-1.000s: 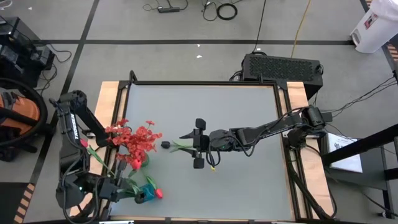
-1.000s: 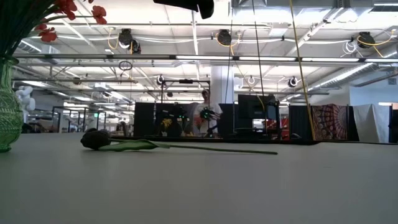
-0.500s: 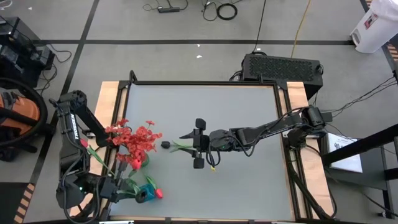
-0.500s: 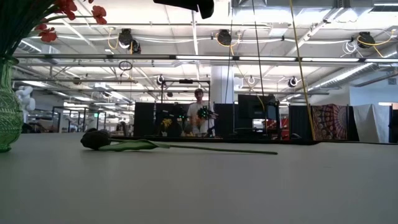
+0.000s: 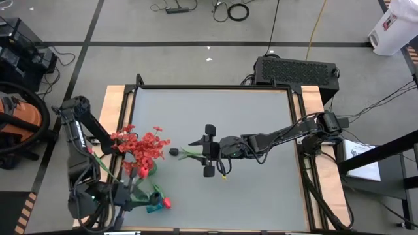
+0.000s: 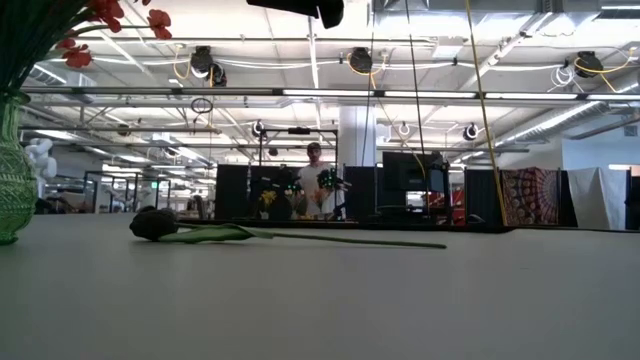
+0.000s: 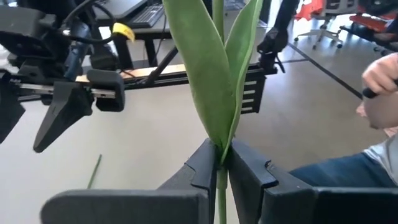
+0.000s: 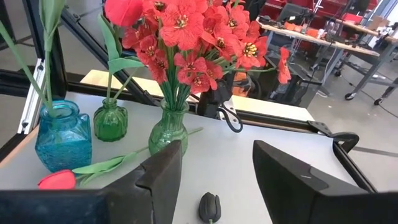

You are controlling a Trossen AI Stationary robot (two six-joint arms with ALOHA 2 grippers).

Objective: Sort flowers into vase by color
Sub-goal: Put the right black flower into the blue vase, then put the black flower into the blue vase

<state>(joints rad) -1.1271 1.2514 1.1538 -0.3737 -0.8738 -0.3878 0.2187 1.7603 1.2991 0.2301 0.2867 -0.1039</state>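
Note:
A black-budded flower [image 5: 174, 152] [image 6: 152, 223] lies on its side at mid-table, stem toward the right. My right gripper [image 5: 206, 151] [image 8: 214, 168] hovers open above its stem, the bud [image 8: 210, 207] below the fingers. At the near left, my left gripper [image 5: 127, 196] [image 7: 222, 152] is shut on a green leafy stem [image 7: 219, 93] beside the blue vase [image 5: 155, 206] [image 8: 62, 137]; its bloom is out of the wrist view. A green vase [image 8: 168, 132] holds frilly red blooms [image 5: 147, 147]. A small green vase [image 8: 110, 121] holds one stem. A red tulip [image 5: 166, 203] [image 8: 57, 180] lies beside the blue vase. My left gripper pinches the thin stem [image 7: 221, 177] between its two fingers, just below where two long leaves split off. The fingers lie across the stem, which runs on past them both ways. The arm hides whether the stem's lower end is in a vase.
The three vases stand close together at the near left. A black frame [image 5: 215, 88] rims the table. In the low view the room behind shows a person far off; a person's arm [image 7: 379, 87] shows in the left wrist view beyond the table.
My left arm has shifted a little toward the table's right with the stem still between its fingers. My right gripper and the black flower have kept still.

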